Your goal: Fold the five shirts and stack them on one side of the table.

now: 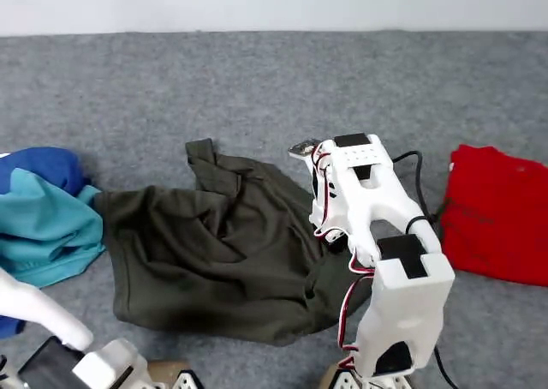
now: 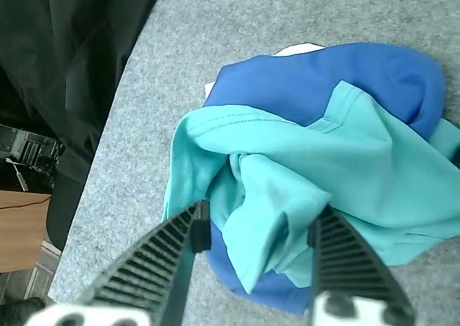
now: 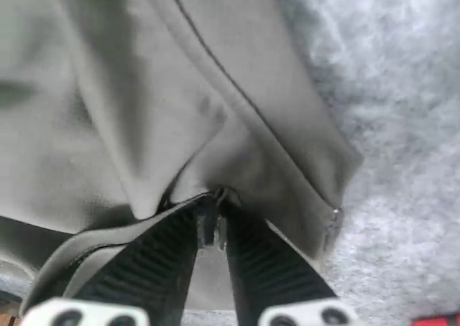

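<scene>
A dark olive shirt (image 1: 214, 243) lies crumpled in the middle of the grey table (image 1: 282, 89). My right arm (image 1: 360, 192) stands over its right edge. There my right gripper (image 3: 216, 205) is shut on a fold of the olive shirt (image 3: 129, 89). A teal shirt (image 1: 43, 226) lies bunched on a blue shirt (image 1: 43, 166) at the table's left edge. My left gripper (image 2: 262, 215) hangs open well above the teal shirt (image 2: 302, 175), and the blue shirt (image 2: 323, 75) lies under it. A red shirt (image 1: 497, 213) lies flat at the right edge.
A bit of white cloth (image 2: 298, 50) peeks out from under the blue shirt. The left arm's white link (image 1: 43, 308) crosses the front left corner. Bare grey table stretches along the back. Past the table's left edge, the floor and dark gear (image 2: 25, 154) are in sight.
</scene>
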You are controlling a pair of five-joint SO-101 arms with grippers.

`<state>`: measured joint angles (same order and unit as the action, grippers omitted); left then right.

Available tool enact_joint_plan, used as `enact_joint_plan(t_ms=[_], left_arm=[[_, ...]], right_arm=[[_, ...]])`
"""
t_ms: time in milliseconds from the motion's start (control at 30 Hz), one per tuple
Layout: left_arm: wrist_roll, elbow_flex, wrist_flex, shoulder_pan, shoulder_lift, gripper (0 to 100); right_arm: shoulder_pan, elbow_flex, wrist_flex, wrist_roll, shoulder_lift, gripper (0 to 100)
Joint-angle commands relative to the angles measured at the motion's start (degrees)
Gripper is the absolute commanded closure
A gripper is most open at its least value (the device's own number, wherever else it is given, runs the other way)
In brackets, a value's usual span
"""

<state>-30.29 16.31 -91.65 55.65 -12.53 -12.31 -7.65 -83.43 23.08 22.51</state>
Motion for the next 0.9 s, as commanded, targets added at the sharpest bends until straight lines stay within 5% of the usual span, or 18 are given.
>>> enact_joint_plan(t_ms=[0, 667, 867], left_arm=[[-0.53, 2.59, 0.18, -0.53, -2.73, 77], [-0.35, 2.77, -3.96, -4.31, -2.73, 77], [-0.26, 2.68, -6.77, -8.44, -2.73, 86]], right_arm=[[0.31, 2.73, -1.54, 0.62, -3.74, 99.1], [4.88, 2.64, -9.54, 8.0, -35.03, 99.1], [5.05, 2.55, -12.7, 8.26, -37.05, 99.1]])
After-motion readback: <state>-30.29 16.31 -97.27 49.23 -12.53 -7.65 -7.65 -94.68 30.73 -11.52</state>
